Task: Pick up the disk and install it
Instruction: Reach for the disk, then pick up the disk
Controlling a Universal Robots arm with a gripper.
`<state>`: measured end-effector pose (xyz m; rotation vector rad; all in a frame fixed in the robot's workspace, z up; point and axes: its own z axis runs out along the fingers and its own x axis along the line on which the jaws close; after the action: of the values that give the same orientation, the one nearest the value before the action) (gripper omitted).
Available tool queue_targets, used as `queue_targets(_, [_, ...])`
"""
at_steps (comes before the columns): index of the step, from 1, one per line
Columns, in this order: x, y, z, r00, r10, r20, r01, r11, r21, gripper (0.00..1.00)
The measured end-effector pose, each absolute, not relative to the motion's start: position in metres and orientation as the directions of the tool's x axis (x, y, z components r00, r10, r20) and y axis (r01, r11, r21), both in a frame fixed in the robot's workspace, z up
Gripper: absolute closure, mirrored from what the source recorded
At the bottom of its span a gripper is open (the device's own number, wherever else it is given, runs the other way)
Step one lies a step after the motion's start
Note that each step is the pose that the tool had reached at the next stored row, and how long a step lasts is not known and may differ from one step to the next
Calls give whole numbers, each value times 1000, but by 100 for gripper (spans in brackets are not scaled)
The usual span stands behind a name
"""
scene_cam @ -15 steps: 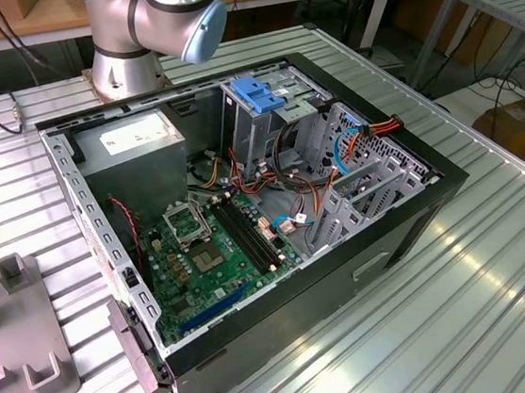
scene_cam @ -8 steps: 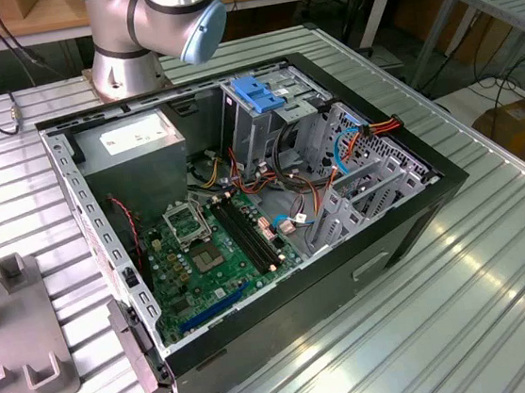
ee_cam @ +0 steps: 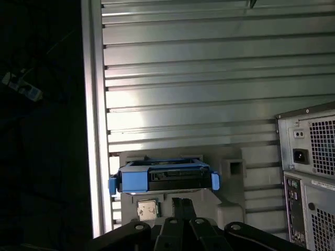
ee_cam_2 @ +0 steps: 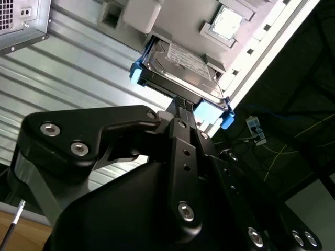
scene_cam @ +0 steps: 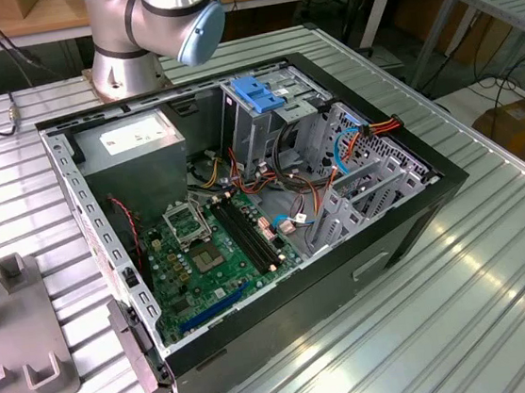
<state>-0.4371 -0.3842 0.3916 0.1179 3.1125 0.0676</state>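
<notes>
Gripper (ee_cam_2: 180, 103) fingers are drawn together with nothing between them, its tip just short of the disk's (ee_cam_2: 180, 65) near edge. In the first wrist view the gripper (ee_cam: 182, 201) points at the same edge of the disk (ee_cam: 165, 178).

Disk's face carries a white label (ee_cam_2: 186, 60); its print is too small to read. A blue frame (ee_cam: 125, 180) runs round its edges. The PSU (scene_cam: 133, 140) inside the case (scene_cam: 292, 203) bears a white sticker, also unreadable.

Disk stands on edge in a grey holder (ee_cam: 230, 209), well apart from the case's back panel (ee_cam: 309, 172) and right at the table's edge. A small square silvery chip (ee_cam: 148, 209) sits in the holder just beside the disk.

Table (scene_cam: 462, 278) is slatted bare metal, bright with glare. The case lies open on it, showing a green board (scene_cam: 212, 250), loose wires and a blue bracket (scene_cam: 260, 92) on the cage. Another grey fixture (scene_cam: 24, 347) sits off the case toward the exterior view's left. Wooden benches and cables stand beyond the case; a power strip (ee_cam: 21, 86) lies on the dark floor past the table's edge.

Arm (scene_cam: 157, 19) rises from its base just behind the case, its grey joint with a blue cap bending above the PSU corner.
</notes>
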Motion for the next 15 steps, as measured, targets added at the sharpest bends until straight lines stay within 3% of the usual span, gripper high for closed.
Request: queue_targets(15, [-468,-377,391,-997,76,-24,75,996,44,90])
